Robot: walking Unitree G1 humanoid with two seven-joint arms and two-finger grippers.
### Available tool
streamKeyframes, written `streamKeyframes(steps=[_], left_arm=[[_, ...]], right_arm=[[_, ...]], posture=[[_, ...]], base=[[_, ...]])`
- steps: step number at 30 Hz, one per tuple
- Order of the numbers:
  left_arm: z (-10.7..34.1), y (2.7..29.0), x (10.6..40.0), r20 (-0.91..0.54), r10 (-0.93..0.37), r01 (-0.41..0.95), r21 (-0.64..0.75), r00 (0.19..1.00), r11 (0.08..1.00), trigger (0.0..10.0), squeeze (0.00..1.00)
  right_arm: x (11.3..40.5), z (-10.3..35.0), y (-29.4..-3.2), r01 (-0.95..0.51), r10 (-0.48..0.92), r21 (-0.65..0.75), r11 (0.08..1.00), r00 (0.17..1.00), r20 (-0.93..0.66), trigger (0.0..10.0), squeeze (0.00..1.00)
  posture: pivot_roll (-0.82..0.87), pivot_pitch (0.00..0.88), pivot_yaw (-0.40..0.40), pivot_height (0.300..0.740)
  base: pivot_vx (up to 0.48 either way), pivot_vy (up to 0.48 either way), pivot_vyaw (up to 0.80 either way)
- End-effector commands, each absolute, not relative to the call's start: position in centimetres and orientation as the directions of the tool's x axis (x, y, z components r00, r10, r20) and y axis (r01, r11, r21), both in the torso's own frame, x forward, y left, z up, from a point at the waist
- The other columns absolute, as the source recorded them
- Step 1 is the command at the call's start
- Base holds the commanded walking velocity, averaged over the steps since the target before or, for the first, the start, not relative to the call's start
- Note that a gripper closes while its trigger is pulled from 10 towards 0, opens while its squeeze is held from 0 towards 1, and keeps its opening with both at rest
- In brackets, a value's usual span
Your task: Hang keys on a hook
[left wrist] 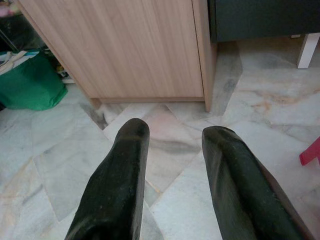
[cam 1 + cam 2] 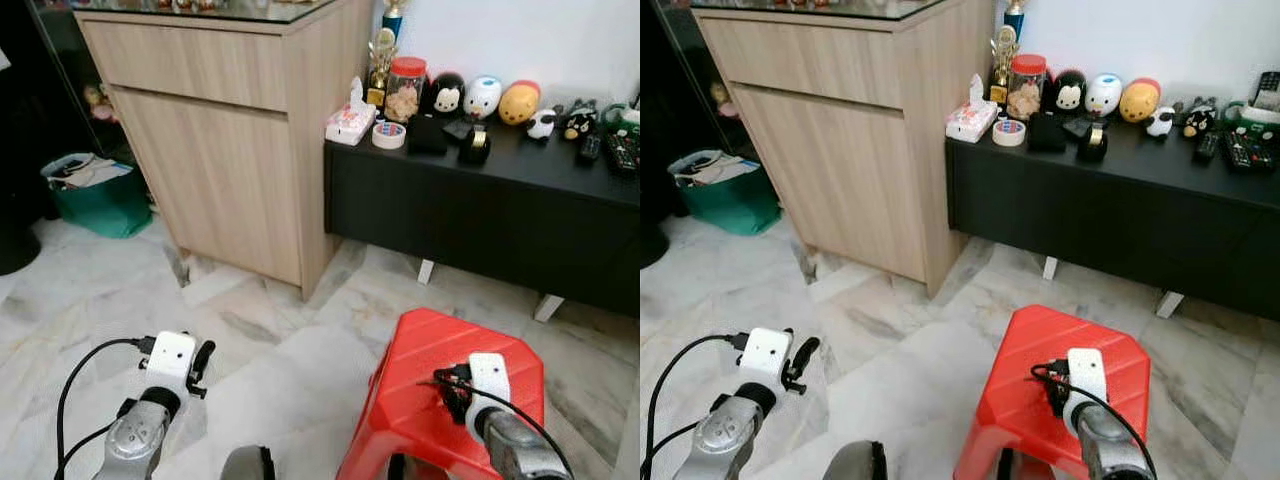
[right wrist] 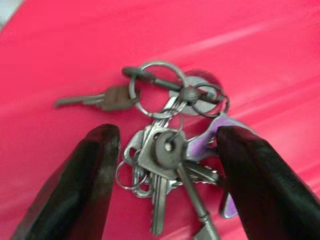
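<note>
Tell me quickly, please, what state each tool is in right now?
Left tool: open, holding nothing, above the marble floor.
Right tool: open, fingers either side of the keys on the red stool, not yet gripped.

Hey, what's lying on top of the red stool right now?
A bunch of keys lies on the red stool, between the open fingers of the right tool. The right arm covers part of the seat in the eye views.

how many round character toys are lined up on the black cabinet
3: a black one beside the jar, a white one in the middle, a yellow one. Smaller figures further right aren't counted.
</note>
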State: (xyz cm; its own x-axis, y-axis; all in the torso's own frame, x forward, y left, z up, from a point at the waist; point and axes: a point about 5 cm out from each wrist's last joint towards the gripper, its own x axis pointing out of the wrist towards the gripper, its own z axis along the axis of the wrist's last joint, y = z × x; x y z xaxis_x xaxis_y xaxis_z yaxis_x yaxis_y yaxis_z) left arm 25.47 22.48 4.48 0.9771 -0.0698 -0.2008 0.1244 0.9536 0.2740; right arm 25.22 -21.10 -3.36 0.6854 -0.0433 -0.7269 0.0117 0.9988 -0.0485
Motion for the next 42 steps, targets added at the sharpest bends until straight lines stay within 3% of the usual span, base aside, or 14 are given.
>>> streamKeyframes(steps=[1, 4, 5, 6, 7, 20, 21, 22, 42], left_arm=[[4.5, 22.5, 25.6, -0.203, -0.069, 0.124, 0.275, 0.977, 0.953, 10.0, 0.0], [4.5, 22.5, 25.7, -0.2, -0.071, 0.126, 0.277, 0.977, 0.953, 10.0, 0.0], [4.6, 22.6, 25.7, -0.199, -0.071, 0.126, 0.277, 0.977, 0.952, 10.0, 0.0], [4.6, 22.6, 25.7, -0.199, -0.071, 0.126, 0.278, 0.977, 0.952, 10.0, 0.0], [4.6, 22.6, 25.7, -0.199, -0.072, 0.126, 0.279, 0.977, 0.952, 10.0, 0.0], [4.3, 22.5, 25.6, -0.208, -0.074, 0.131, 0.276, 0.975, 0.952, 10.0, 0.0], [4.3, 22.5, 25.6, -0.208, -0.074, 0.131, 0.276, 0.975, 0.952, 10.0, 0.0], [4.3, 22.5, 25.6, -0.209, -0.074, 0.131, 0.276, 0.975, 0.952, 10.0, 0.0], [4.2, 22.5, 25.9, -0.211, -0.071, 0.132, 0.291, 0.975, 0.948, 10.0, 0.0]], right_arm=[[25.5, -3.2, -21.1, -0.005, -0.045, -0.067, 0.998, 0.684, -0.728, 10.0, 1.0], [25.7, -3.3, -21.0, -0.015, -0.053, -0.086, 0.996, 0.682, -0.73, 10.0, 1.0], [25.8, -3.2, -21.0, -0.016, -0.054, -0.088, 0.996, 0.683, -0.728, 10.0, 0.72], [25.8, -3.2, -20.9, -0.018, -0.055, -0.092, 0.996, 0.684, -0.727, 10.0, 0.14], [25.9, -3.2, -21.0, -0.018, -0.057, -0.095, 0.995, 0.684, -0.728, 10.0, 0.0], [23.9, -4.7, -21.8, 0.01, -0.122, -0.146, 0.989, 0.607, -0.785, 10.0, 0.0], [23.7, -4.9, -21.8, 0.011, -0.121, -0.143, 0.99, 0.602, -0.789, 9.5, 0.0], [23.6, -5.0, -21.6, 0.013, -0.113, -0.132, 0.991, 0.6, -0.792, 0.0, 0.0], [24.4, -4.8, -19.6, -0.006, -0.038, -0.054, 0.999, 0.637, -0.77, 0.0, 0.0]], posture=[[0.1, 0.0, -0.005, 0.602], [0.11, 0.0, -0.004, 0.602], [0.11, 0.0, -0.003, 0.602], [0.11, 0.0, -0.002, 0.602], [0.11, 0.0, -0.002, 0.602], [0.11, 0.0, -0.002, 0.602], [0.11, 0.0, -0.002, 0.602], [0.11, 0.0, -0.001, 0.602], [0.1, 0.0, -0.012, 0.602]], base=[[0.0, 0.0, 0.0], [0.0, 0.0, 0.0], [0.0, 0.0, 0.0], [0.0, 0.0, 0.0], [0.0, 0.0, 0.0], [0.0, 0.0, 0.0], [0.0, 0.0, 0.0], [0.0, 0.0, 0.0], [0.0, 0.0, 0.0]])
